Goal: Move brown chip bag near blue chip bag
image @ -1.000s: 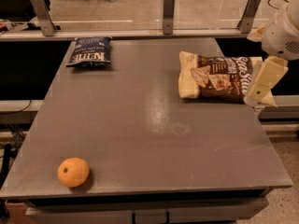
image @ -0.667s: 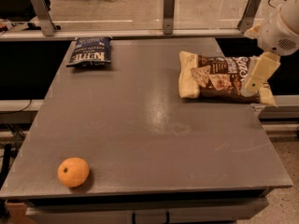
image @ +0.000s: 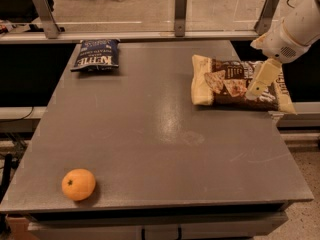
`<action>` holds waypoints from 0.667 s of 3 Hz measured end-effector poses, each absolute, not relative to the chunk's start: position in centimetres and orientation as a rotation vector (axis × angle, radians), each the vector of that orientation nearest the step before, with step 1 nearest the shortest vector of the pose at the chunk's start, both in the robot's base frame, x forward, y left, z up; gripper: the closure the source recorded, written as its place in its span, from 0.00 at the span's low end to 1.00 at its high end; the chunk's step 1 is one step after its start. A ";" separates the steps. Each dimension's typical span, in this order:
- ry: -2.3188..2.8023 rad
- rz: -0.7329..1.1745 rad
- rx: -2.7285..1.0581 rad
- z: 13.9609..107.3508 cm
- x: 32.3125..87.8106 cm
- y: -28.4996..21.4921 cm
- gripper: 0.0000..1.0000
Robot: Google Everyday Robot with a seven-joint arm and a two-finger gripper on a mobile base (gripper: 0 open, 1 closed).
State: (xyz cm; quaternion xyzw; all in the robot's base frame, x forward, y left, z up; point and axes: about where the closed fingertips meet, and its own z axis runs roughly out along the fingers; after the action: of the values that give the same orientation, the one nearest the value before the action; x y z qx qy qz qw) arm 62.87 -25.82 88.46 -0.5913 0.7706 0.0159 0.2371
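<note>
One pair of jaws over brown chip bag [image: 225, 80], openness unclear, blue chip bag [image: 95, 55] well apart

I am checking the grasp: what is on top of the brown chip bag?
The gripper is over the right part of the brown chip bag, which lies on the table. Nothing else is on it. The print beneath the gripper is covered.
</note>
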 end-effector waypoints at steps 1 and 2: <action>2.149 0.110 -1.607 86.2 63.9 -25.5 0.00; 2.181 0.174 -1.591 84.7 64.4 -25.0 0.18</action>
State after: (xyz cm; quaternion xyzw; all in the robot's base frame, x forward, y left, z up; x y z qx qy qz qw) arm 64.45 -25.01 84.74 -0.5743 0.7871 0.0628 0.2163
